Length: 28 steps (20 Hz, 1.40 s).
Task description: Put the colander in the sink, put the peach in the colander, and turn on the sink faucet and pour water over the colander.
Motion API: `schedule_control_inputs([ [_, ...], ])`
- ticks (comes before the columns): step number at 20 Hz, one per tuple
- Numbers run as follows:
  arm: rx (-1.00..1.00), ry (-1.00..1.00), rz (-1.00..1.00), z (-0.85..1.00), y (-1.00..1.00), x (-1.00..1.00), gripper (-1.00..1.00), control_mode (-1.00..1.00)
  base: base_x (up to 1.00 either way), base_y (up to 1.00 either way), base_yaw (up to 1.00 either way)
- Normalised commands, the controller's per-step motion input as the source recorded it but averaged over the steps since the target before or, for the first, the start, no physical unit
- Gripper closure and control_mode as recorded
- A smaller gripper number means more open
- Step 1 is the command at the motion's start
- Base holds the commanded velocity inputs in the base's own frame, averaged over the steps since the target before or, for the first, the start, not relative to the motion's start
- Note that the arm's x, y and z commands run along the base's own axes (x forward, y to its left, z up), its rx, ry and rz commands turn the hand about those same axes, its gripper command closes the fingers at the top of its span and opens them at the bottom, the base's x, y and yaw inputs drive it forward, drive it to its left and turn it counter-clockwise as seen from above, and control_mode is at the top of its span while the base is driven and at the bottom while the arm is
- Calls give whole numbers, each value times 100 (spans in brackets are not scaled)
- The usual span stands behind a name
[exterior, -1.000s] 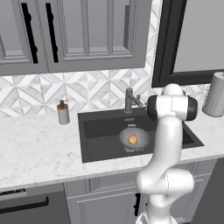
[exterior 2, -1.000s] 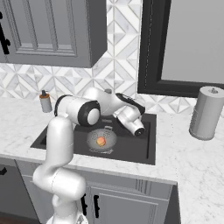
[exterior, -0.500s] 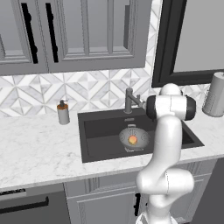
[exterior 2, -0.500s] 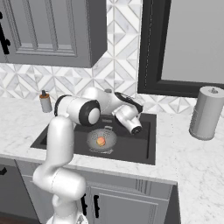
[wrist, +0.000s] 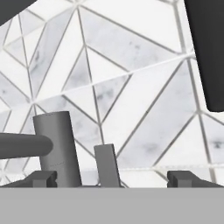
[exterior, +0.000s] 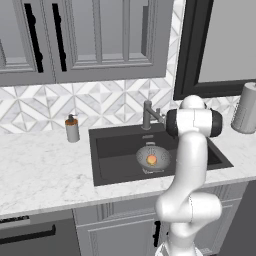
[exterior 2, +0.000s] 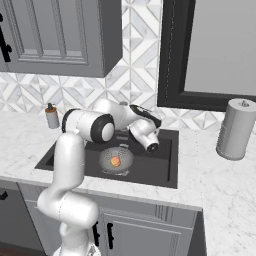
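The dark sink (exterior: 110,165) is sunk in the marble surface (exterior: 45,172). The colander (exterior: 153,159) sits in it, the peach (exterior: 151,160) inside. The sink faucet (wrist: 57,148) stands before the jaws, which are spread wide, holding nothing

The arm reaches forward over the sink (exterior: 120,145); the gripper (wrist: 111,177), jaws spread wide and empty, faces the sink faucet (wrist: 57,146).
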Motion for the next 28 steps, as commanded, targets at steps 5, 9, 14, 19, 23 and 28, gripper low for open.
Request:
schedule_control_inputs([
  [5, 0, 0, -1, -3, 4, 10, -100, -100, 0, 0, 0],
  [9, 0, 0, 0, -12, 4, 20, -100, -100, 0, 0, 0],
  [14, 0, 0, 0, -9, 0, 32, -100, -100, 0, 0, 0],
  [19, 0, 0, 0, -1, 0, 30, -100, -100, 0, 0, 0],
  [23, 0, 0, 0, 0, 0, 22, -100, -100, 0, 0, 0],
  [28, 0, 0, 0, 0, 0, 19, -100, -100, 0, 0, 0],
])
